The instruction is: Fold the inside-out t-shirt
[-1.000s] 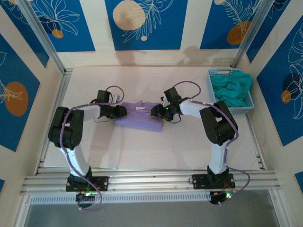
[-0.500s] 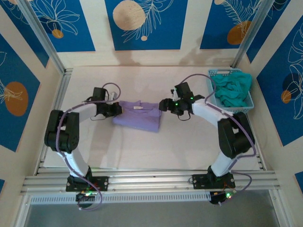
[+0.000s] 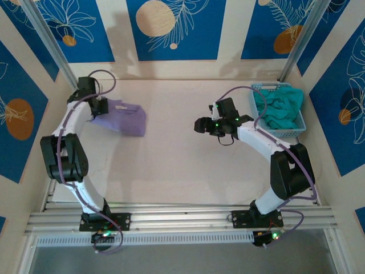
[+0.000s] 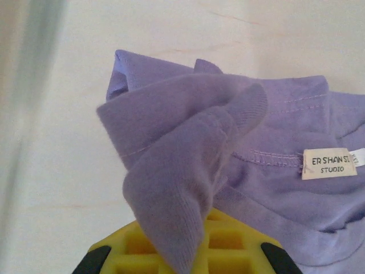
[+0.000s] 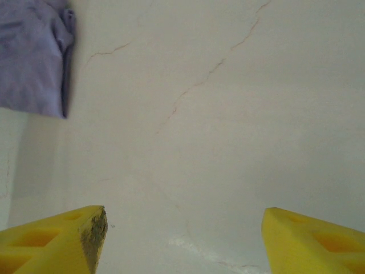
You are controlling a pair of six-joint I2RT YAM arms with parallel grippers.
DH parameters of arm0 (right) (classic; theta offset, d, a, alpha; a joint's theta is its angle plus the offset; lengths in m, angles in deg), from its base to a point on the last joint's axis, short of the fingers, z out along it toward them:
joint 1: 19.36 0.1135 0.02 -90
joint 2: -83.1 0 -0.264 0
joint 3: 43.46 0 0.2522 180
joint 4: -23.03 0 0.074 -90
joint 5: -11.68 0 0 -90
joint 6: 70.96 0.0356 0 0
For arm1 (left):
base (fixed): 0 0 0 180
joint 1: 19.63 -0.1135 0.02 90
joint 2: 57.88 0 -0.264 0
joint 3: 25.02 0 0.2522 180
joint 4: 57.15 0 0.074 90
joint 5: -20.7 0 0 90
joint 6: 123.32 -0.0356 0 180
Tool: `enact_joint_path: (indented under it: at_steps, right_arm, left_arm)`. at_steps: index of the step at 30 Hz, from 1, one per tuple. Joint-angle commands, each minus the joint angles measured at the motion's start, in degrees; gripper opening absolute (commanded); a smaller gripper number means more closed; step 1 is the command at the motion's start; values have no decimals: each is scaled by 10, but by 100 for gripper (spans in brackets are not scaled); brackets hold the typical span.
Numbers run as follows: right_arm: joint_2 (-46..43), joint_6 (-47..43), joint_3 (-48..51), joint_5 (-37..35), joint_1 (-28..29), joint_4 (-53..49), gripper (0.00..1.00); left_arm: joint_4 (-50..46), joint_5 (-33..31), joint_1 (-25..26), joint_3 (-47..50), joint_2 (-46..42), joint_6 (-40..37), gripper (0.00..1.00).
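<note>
Far-left on the table [image 3: 182, 165], close to the back wall, the left gripper [image 3: 102, 108] is clamped tight on the inside-out t-shirt [image 3: 125, 119]; the lavender cloth sits as a rumpled, folded bundle just right of that gripper; its right edge throws a shadow on the tabletop; cannot tell how much of it lies flat and how much is lifted. Left wrist view: a thick fold of ribbed purple cloth drops down between the yellow fingers [image 4: 234, 244] and is pinched there; more cloth bunches above and to the right; a white neck label [image 4: 325, 164] printed with STUDIO faces the camera, seam stitching running beside it. Right gripper [image 3: 199, 124] hangs over bare table right of centre, well apart from the shirt; jaws wide open, nothing between them. Right wrist view: two yellow fingertips [image 5: 57, 240] at the bottom corners, far apart, pale cracked tabletop between them; a corner of the lavender shirt shows at upper left. Light-blue plastic basket [image 3: 288, 133] stands at the far right of the table; a teal-green garment [image 3: 279, 108] is heaped inside it; the right arm's forearm passes just beside the basket's near-left corner.
</note>
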Motion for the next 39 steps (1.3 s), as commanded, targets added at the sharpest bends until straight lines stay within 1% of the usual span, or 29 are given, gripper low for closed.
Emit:
enact_joint_path:
  at_steps: [1, 5, 8, 9, 10, 11, 12, 13, 15, 16, 18, 19, 22, 24, 26, 27, 28, 29, 30, 35, 37, 39]
  right_arm:
    - [-3, -14, 1, 27, -17, -6, 73]
    - [-4, -16, -2, 34, -31, -9, 73]
    - [-4, -13, -1, 38, -34, -10, 73]
    - [-4, -13, 0, 37, -34, -12, 73]
    - [-7, -12, 1, 35, -33, -14, 73]
    - [-11, -12, 4, 32, -32, -15, 73]
    - [-16, -13, 8, 26, -33, -17, 73]
    - [-22, -15, 12, 20, -32, -18, 73]
    - [-38, -22, 21, 1, -30, -22, 74]
    - [-47, -28, 24, -11, -29, -25, 74]
    - [-69, -49, 30, -50, -21, -30, 75]
    - [-79, -59, 32, -71, -16, -34, 76]
    - [-107, -96, 28, -143, -2, -46, 79]
    - [-123, -121, 20, -197, 10, -59, 81]
    - [-141, -145, 17, -256, 25, -66, 84]
    - [-153, -154, 17, -283, 30, -67, 92]
    - [-162, -160, 19, -300, 32, -69, 97]
    - [-174, -165, 21, -314, 33, -69, 99]
    - [-187, -167, 27, -331, 33, -66, 99]
    - [-231, -148, 72, -375, 20, -38, 99]
    - [-244, -128, 98, -400, 12, -21, 99]
    - [-255, -113, 124, -412, -3, -5, 99]
  left_arm:
    - [-57, -91, -21, -52, 56, -62, 0]
    - [-74, -167, -38, -127, 129, -96, 0]
    - [-94, -227, -50, -189, 184, -98, 1]
    - [-100, -246, -54, -211, 202, -98, 6]
    - [-105, -258, -55, -227, 214, -97, 15]
    - [-111, -275, -56, -244, 223, -92, 27]
    - [-118, -280, -56, -257, 227, -83, 33]
    - [-120, -277, -56, -261, 223, -73, 39]
    - [-115, -254, -54, -252, 198, -42, 57]
    - [-110, -241, -52, -238, 181, -29, 63]
    - [-88, -214, -46, -194, 133, -2, 75]
    - [-79, -195, -43, -169, 107, 10, 78]
    - [-16, -114, -29, -54, 5, 52, 90]
    - [48, -43, -19, 46, -78, 79, 100]
    - [107, 23, -11, 135, -154, 104, 100]
    - [139, 56, -9, 183, -195, 118, 100]
    - [162, 75, -8, 220, -228, 132, 100]
    - [188, 93, -7, 262, -267, 151, 100]
    - [221, 118, -6, 305, -304, 164, 100]
    - [320, 172, 2, 463, -440, 243, 100]
    - [352, 169, 5, 513, -473, 259, 100]
    - [358, 148, 5, 553, -502, 264, 100]
